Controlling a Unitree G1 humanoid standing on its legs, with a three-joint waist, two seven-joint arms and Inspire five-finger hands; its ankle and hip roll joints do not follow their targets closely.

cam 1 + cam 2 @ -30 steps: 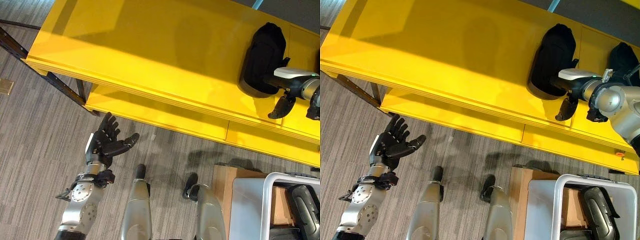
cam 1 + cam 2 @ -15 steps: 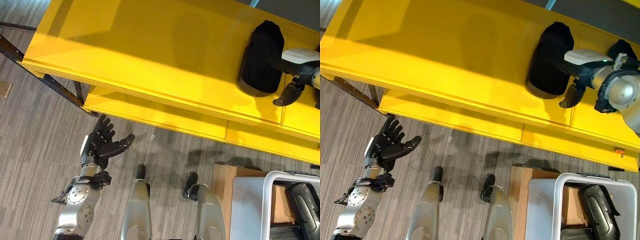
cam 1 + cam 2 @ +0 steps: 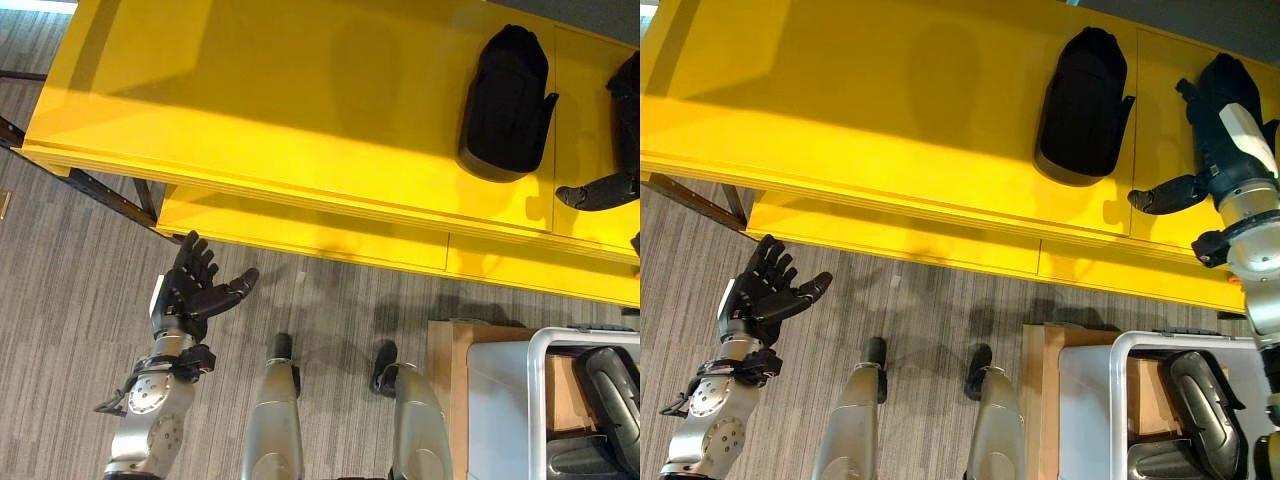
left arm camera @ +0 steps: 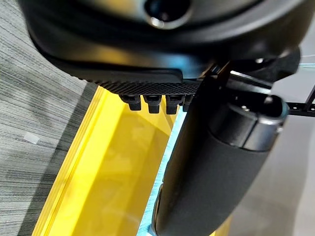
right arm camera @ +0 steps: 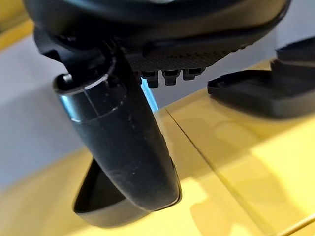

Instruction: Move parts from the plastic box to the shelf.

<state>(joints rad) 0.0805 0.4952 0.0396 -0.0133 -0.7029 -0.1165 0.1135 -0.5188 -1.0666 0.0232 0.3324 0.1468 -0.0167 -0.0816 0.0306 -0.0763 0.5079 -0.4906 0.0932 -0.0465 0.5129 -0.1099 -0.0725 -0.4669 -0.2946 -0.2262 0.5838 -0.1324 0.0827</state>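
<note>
Holding our right hand (image 3: 1200,185) released above the yellow wooden shelf (image 3: 300,100), right of the black moulded plastic part (image 3: 505,100); our left hand (image 3: 190,292) hangs open near the floor.

we see grey carpet floor (image 3: 70,300) with fine stripes running across the lower half of both eye views. a small pale scrap (image 3: 301,277) lies on it, near the middle. at the far left edge a small brass-coloured plate (image 3: 3,204) sits flat in the carpet, cut off by the frame. at the lower right a brown board or box side (image 3: 1040,400) stands on the floor; we cannot tell which. just right of it a light grey plastic bin stands. a plain dark grey area (image 3: 600,15) shows at the top right.
</note>
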